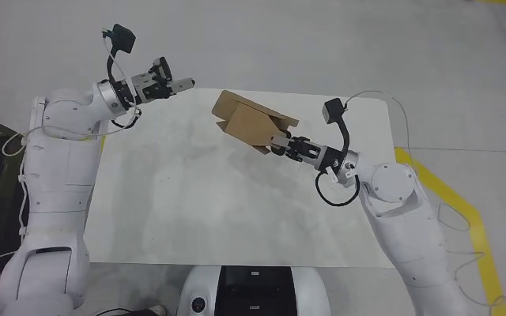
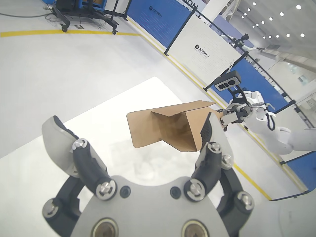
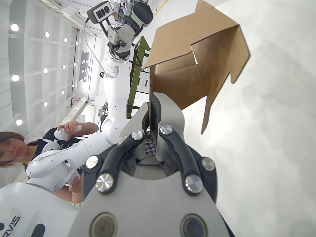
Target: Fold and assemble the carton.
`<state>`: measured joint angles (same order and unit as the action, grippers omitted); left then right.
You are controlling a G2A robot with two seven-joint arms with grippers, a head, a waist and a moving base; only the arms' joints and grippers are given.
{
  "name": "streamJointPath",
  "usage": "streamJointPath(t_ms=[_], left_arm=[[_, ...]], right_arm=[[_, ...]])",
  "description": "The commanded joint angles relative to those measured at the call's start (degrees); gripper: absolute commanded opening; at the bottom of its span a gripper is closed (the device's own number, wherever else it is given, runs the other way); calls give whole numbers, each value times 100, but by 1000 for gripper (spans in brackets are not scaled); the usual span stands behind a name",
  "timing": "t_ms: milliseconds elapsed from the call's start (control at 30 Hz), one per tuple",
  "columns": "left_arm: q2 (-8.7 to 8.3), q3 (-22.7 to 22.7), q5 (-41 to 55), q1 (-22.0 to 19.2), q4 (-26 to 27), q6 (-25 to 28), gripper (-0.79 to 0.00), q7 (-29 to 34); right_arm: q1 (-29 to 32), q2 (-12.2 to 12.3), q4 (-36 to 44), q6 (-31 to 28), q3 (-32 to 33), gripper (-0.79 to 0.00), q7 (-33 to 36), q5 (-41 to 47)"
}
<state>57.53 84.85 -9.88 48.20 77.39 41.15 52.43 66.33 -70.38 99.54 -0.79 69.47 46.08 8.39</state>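
Two grippers work over a white table (image 1: 198, 205), and one brown cardboard carton (image 1: 245, 118) sits between them, toward the far side of the tabletop. The right gripper (image 1: 277, 144) has its fingers closed tight on a single thin panel at the carton's near end, pinching the board edge-on between the pads (image 3: 158, 109). In the right wrist view the carton (image 3: 197, 57) is opened into a hollow sleeve, its end flaps loose and splayed outward, the inside visible and shaded. It is held tilted above the table with a soft shadow under it; its lowest corner does not touch the surface. The left gripper (image 1: 183, 82) is well apart from the carton, at the table's far left corner, its fingers spread wide with nothing between them. Its wrist view looks across the table at the open mouth of the carton (image 2: 172, 127) and at the right gripper (image 2: 226, 118) behind it.
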Motion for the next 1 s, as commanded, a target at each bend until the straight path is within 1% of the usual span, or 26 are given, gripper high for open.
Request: streamJointPath(t_ms=[0, 67, 167, 200, 267, 367, 533, 700, 967], left_arm=[[-21, 4, -387, -26, 43, 364, 0, -172], [-39, -43, -729, -66, 66, 713, 0, -250], [-67, -164, -1038, -153, 73, 1200, 0, -205], [-75, -201, -1121, -173, 87, 1275, 0, -205], [-120, -407, -1494, -215, 170, 1444, 0, -374], [-200, -717, -1792, -279, 204, 1685, 0, -615], [-364, -1254, -1852, -391, 491, 1685, 0, -615], [-562, -1694, -1648, -501, 727, 1685, 0, -615], [-562, -1694, -1648, -501, 727, 1685, 0, -615]], right_arm=[[-32, 2, 8, 231, 47, -785, 3, 205], [-86, 9, 12, 429, 71, -785, 74, 304], [-175, 21, 0, 725, 84, -785, 202, 394], [-197, 24, -6, 787, 82, -785, 239, 410], [-283, 38, -35, 959, 71, -785, 384, 401], [-381, 56, -67, 1094, 53, -785, 543, 346], [-468, 83, -80, 1236, 38, -785, 627, 260], [-519, 108, -54, 1315, 35, -785, 645, 177], [-531, 112, -51, 1324, 42, -785, 634, 169]])
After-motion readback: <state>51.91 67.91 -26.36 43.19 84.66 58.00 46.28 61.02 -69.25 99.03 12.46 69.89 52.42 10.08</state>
